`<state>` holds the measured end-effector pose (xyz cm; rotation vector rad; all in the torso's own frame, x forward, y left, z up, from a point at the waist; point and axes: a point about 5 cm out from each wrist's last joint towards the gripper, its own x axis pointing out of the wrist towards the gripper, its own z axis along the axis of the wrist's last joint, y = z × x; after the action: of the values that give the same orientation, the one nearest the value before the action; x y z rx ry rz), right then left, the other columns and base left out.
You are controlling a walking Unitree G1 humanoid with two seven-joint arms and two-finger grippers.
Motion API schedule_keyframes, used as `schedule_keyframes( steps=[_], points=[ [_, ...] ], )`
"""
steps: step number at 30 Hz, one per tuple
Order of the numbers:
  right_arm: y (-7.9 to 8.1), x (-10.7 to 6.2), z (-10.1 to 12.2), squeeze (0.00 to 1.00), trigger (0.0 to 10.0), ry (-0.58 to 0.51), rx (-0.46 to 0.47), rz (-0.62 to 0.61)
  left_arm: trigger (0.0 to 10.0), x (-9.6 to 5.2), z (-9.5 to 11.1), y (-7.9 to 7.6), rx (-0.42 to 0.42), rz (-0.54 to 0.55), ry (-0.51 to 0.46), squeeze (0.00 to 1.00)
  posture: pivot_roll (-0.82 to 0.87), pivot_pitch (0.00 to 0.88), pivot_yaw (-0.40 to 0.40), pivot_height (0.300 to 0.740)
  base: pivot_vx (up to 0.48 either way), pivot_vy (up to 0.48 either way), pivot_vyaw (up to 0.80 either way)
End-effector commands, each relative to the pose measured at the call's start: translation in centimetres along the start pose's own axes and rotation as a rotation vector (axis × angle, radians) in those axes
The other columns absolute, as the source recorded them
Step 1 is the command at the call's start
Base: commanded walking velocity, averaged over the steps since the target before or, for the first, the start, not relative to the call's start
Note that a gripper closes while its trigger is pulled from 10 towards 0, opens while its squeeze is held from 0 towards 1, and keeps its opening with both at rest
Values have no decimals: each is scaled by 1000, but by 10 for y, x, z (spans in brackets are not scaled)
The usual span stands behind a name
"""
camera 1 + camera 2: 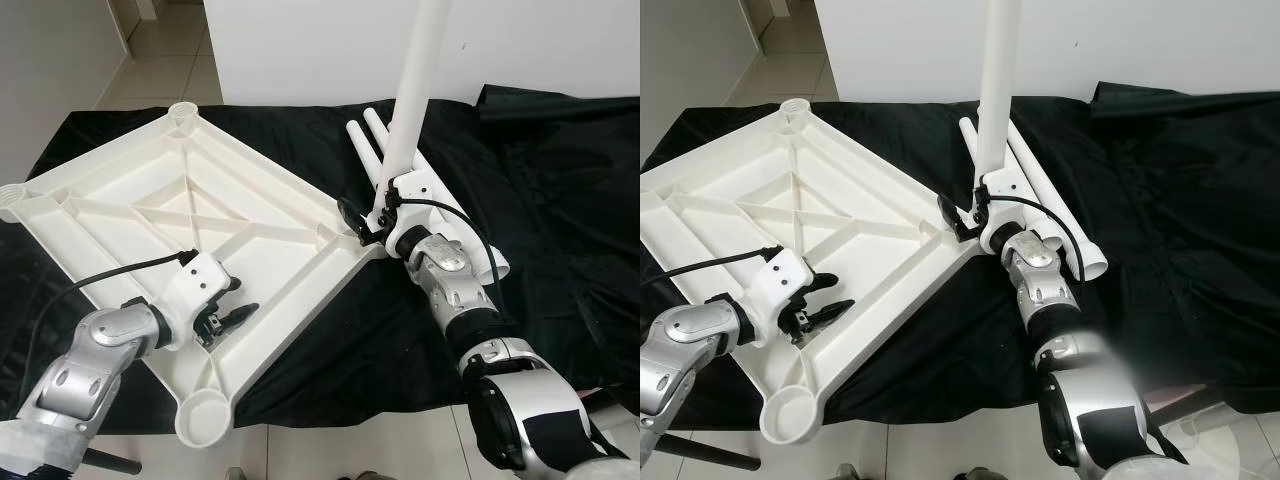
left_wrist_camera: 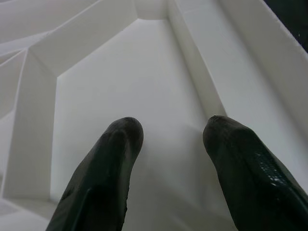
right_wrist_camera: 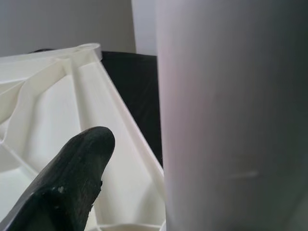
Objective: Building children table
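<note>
Tabletop lies underside-up on the black-draped counter, one leg fitted. Right tool is open around one white leg upright in its corner socket; left tool, parted, rests inside the tabletop. Spare legs lie nearby.

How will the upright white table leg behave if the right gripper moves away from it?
The table leg stands tall and narrow in the corner socket of the tabletop, held low by the socket with the right gripper open, so it would probably stay standing. It is a smooth round tube, likely slippery and apt to roll, like the spare legs lying on the black cloth.
</note>
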<state>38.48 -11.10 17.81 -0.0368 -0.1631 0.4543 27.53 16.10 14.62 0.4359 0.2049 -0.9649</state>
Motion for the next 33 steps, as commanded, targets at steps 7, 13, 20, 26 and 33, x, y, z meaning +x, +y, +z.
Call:
schedule_keyframes(
  steps=[7,13,20,26,33],
  points=[
    [-4,-30,-10,0,10000,-156,46,-199,10000,3,3,27,-27,178,-64,0,7,57,-20,740,0,0,0],
    [-8,-62,-10,0,10000,-268,31,-300,10000,-8,6,46,-23,273,-99,0,-6,72,-11,740,0,0,0],
    [-11,-102,-11,0,10000,-297,-26,-376,10000,-24,4,51,-75,288,-152,0,-19,104,-1,740,0,0,0],
    [-10,-127,-12,0,10000,-278,-36,-418,10000,-40,0,42,-78,190,-181,0,-22,136,6,740,0,0,0],
    [-9,-144,-15,0,10000,-242,-40,-438,10000,-57,-8,32,-56,100,-170,0,-17,145,14,740,0,0,0]
  ],
)
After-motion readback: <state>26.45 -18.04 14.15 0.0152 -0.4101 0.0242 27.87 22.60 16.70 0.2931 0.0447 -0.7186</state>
